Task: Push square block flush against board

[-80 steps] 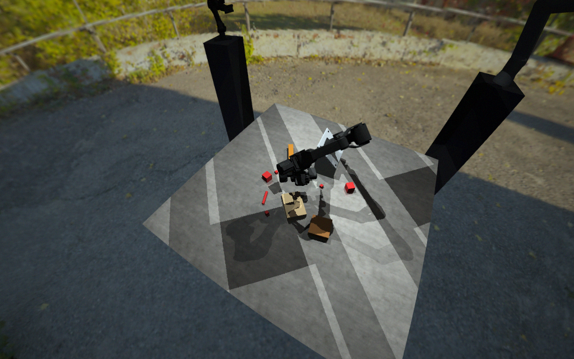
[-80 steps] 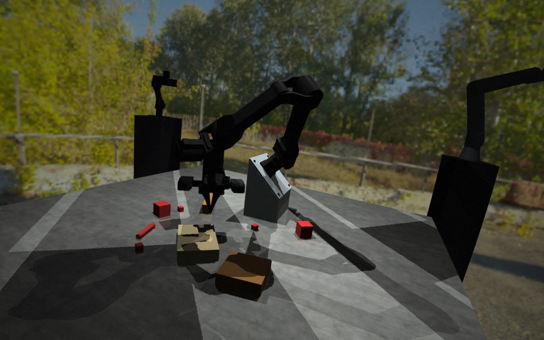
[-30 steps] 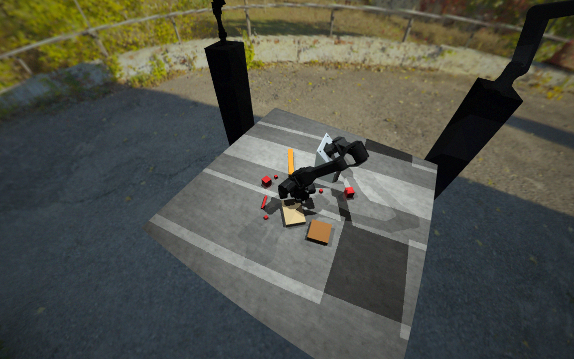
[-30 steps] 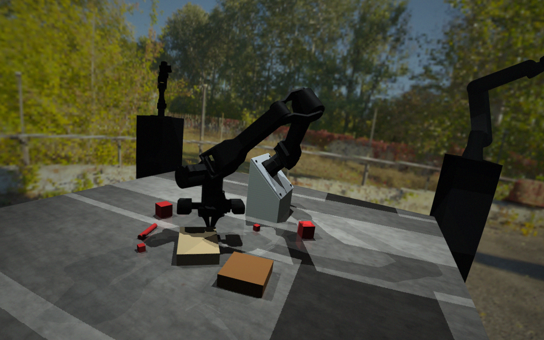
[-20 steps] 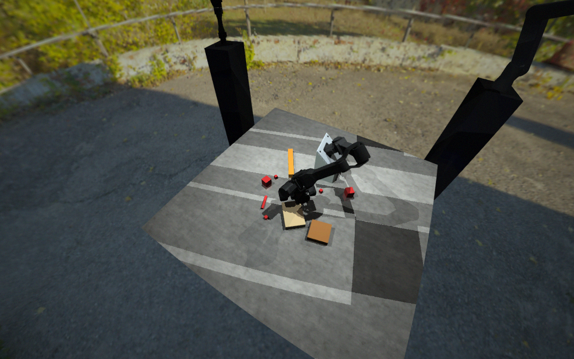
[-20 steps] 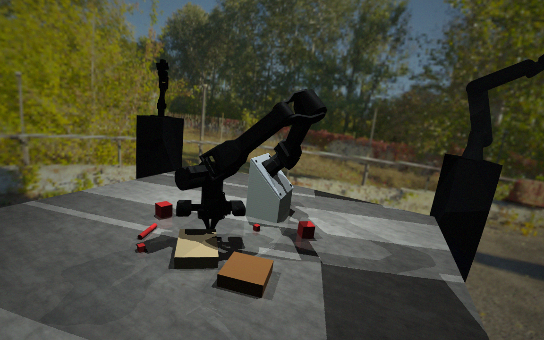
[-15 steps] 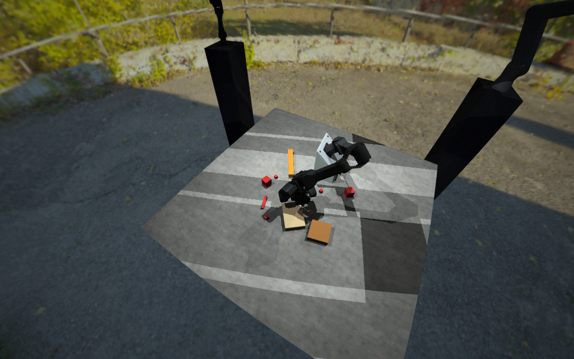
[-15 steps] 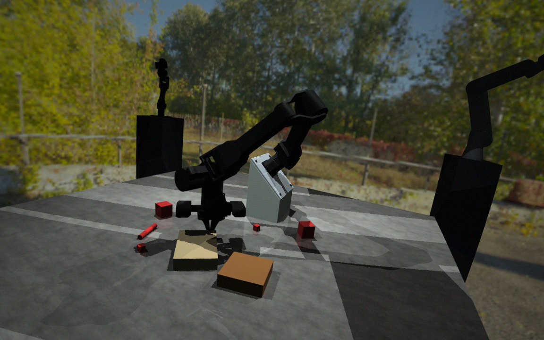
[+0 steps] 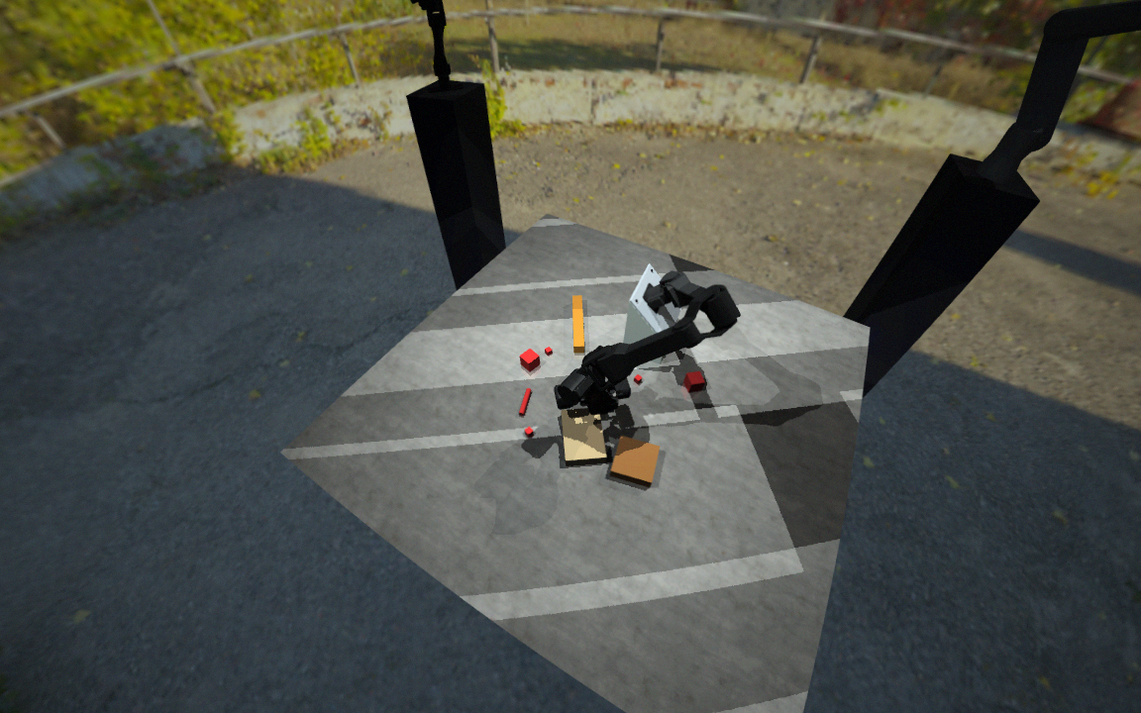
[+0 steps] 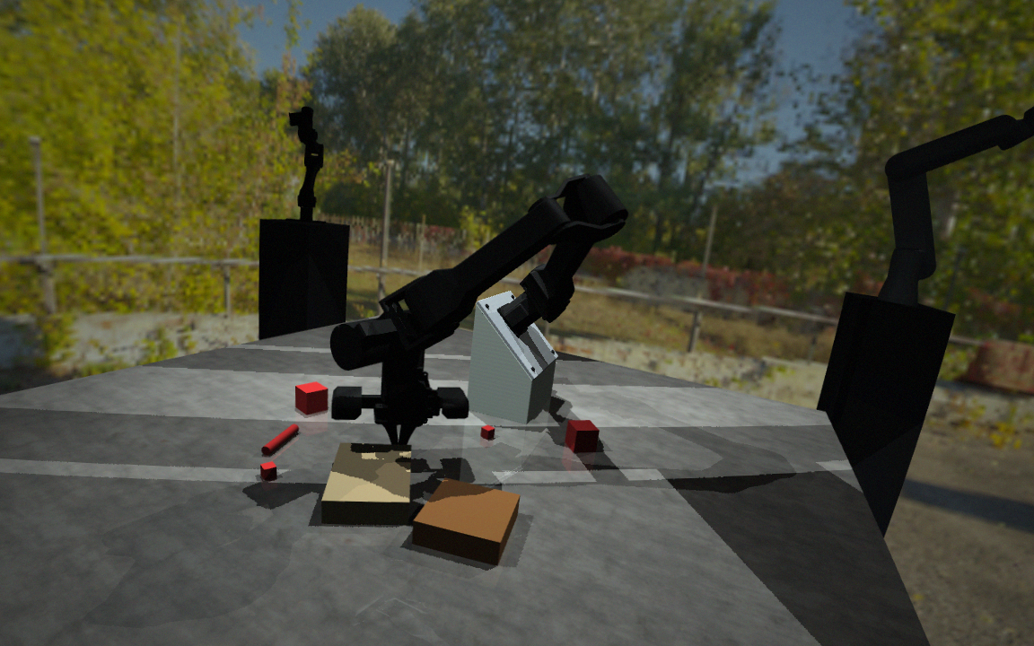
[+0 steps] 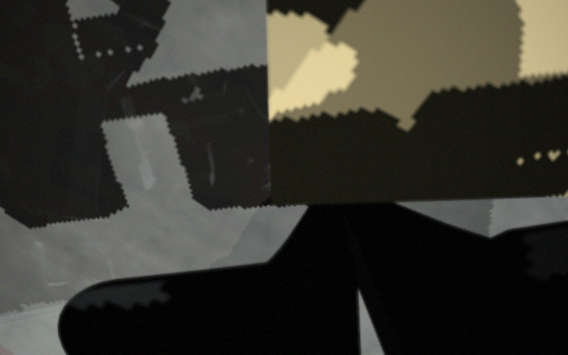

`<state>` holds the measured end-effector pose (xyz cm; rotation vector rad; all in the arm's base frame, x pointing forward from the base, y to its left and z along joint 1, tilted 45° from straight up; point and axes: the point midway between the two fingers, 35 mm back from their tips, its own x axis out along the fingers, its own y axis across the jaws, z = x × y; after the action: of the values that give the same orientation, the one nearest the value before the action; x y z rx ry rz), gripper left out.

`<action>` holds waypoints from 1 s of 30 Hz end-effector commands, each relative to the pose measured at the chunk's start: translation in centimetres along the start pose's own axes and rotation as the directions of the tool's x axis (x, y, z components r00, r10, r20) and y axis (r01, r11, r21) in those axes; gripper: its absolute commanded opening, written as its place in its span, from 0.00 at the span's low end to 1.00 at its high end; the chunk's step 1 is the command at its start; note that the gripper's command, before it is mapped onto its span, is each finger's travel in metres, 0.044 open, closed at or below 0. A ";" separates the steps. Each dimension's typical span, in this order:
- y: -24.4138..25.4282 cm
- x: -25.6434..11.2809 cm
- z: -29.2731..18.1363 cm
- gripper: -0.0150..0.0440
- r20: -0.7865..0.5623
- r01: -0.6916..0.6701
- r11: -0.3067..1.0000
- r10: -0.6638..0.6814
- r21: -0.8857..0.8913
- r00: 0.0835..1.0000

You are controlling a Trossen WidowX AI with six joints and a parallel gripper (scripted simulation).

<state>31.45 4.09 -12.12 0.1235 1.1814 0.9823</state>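
Observation:
A tan flat board (image 9: 582, 441) lies mid-table and also shows in the exterior view (image 10: 368, 477). A brown square block (image 9: 635, 459) (image 10: 467, 518) lies just to its near right, turned at an angle. Only the block's left corner meets the board's near right corner; no sides lie flush. My gripper (image 10: 398, 440) is shut and empty, pointing down. Its tips are at the board's far edge, low on the table (image 9: 579, 407). In the wrist view the shut fingers (image 11: 350, 212) touch the board's shaded edge (image 11: 412, 74).
Red cubes (image 10: 311, 397) (image 10: 582, 434), a red rod (image 10: 279, 438) and small red bits lie around the board. An orange bar (image 9: 577, 322) lies farther back. The arm's grey wedge base (image 10: 507, 365) and two black pillars (image 10: 302, 276) (image 10: 882, 385) stand behind.

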 end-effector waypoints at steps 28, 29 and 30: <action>-0.7 -0.1 4.4 0.25 0.010 0.003 1.000 -0.003 -0.010 1.000; -0.7 -0.1 4.3 0.25 0.010 0.003 1.000 -0.003 -0.010 1.000; -0.7 -0.1 4.2 0.25 0.010 0.003 1.000 -0.003 -0.010 1.000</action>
<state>35.02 5.29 -10.67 0.1211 1.1765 0.9834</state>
